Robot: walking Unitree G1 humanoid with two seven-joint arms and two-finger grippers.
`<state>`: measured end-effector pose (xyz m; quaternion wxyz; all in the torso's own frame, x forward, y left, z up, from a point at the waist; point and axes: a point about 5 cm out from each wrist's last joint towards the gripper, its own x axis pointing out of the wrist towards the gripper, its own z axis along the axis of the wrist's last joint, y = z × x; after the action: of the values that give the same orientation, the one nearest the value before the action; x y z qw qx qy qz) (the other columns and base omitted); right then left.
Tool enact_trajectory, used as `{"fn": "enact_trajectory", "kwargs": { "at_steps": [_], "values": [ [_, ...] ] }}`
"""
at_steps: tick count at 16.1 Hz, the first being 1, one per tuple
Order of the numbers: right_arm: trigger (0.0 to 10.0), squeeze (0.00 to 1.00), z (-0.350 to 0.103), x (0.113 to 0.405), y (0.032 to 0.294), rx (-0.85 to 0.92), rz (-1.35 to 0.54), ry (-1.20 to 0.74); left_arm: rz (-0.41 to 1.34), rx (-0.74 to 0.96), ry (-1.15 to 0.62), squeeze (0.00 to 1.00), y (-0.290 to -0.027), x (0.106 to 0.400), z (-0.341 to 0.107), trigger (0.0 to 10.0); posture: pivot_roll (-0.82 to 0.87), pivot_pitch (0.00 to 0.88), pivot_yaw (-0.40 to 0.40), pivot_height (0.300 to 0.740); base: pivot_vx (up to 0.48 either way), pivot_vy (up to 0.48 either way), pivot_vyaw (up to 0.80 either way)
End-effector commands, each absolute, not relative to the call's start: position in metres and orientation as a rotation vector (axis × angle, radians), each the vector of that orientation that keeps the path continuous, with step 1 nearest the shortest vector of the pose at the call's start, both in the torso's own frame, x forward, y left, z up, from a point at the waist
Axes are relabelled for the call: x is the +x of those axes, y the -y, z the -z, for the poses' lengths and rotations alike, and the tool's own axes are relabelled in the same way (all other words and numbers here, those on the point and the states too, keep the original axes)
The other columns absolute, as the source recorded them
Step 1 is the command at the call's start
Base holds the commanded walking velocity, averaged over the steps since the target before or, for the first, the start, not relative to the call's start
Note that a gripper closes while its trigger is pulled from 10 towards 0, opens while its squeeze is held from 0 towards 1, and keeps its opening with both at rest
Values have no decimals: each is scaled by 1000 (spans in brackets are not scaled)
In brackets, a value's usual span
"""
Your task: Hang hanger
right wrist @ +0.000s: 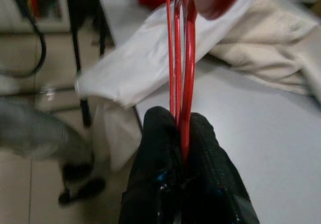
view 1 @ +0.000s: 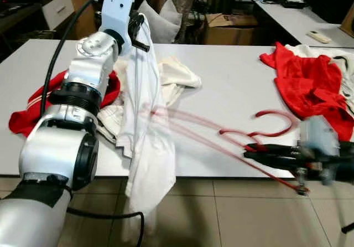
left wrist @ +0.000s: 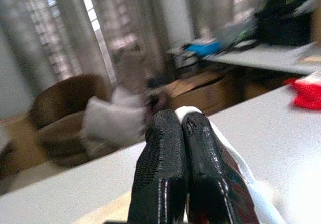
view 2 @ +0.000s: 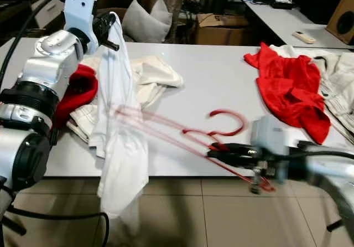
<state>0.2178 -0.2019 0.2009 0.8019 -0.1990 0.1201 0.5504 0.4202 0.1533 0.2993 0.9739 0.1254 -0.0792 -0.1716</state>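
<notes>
A red wire hanger (view 1: 238,138) lies low over the white table's (view 1: 232,81) front edge, its hook curving toward the right. My right gripper (view 1: 249,154) is shut on the hanger near its neck; the right wrist view has the black fingers (right wrist: 165,174) pinching the red wires (right wrist: 179,58). The hanger's far arm reaches in front of a white garment (view 1: 145,125). My left gripper (view 1: 141,36) is raised at the left and shut on that white garment's top, so the cloth hangs down past the table edge. In the left wrist view the fingertips (left wrist: 173,148) press together on white cloth.
A red garment (view 1: 310,83) lies at the table's right end, another red garment (view 1: 33,111) at the left, and cream cloth (view 1: 174,75) at the middle. Cardboard boxes (view 1: 227,28), a cushion and a desk stand behind. Tiled floor runs below the table.
</notes>
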Motion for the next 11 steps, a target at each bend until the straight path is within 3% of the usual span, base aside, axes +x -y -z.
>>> {"fn": "enact_trajectory", "kwargs": {
  "at_steps": [1, 4, 5, 7, 9, 11],
  "values": [
    [10000, 0, -187, 230, 195, -469, -1191, -302, 452, 203, 271, 0, -147, 415, -340, 10000, -131, 0, 17, 740, 0, 0, 0],
    [10000, 0, -182, 250, 186, -516, -1204, -285, 522, 169, 301, 0, -146, 410, -358, 10000, -119, 0, 0, 740, 0, 0, 0],
    [10000, 0, -186, 285, 175, -597, -1157, -244, 599, 149, 355, 0, -142, 400, -381, 10000, -103, 0, -19, 740, 0, 0, 0],
    [10000, 0, -199, 319, 169, -683, -1042, -174, 643, 131, 411, 0, -141, 391, -401, 10000, -93, 0, -31, 740, 0, 0, 0],
    [10000, 0, -264, 379, 170, -779, -603, 109, 651, 89, 548, 0, -147, 374, -437, 10000, -74, 0, -51, 740, 0, 0, 0],
    [10000, 0, -345, 394, 181, -652, -271, 437, 661, -1, 675, 0, -158, 354, -469, 10000, -60, 0, -66, 740, 0, 0, 0]
  ]
}}
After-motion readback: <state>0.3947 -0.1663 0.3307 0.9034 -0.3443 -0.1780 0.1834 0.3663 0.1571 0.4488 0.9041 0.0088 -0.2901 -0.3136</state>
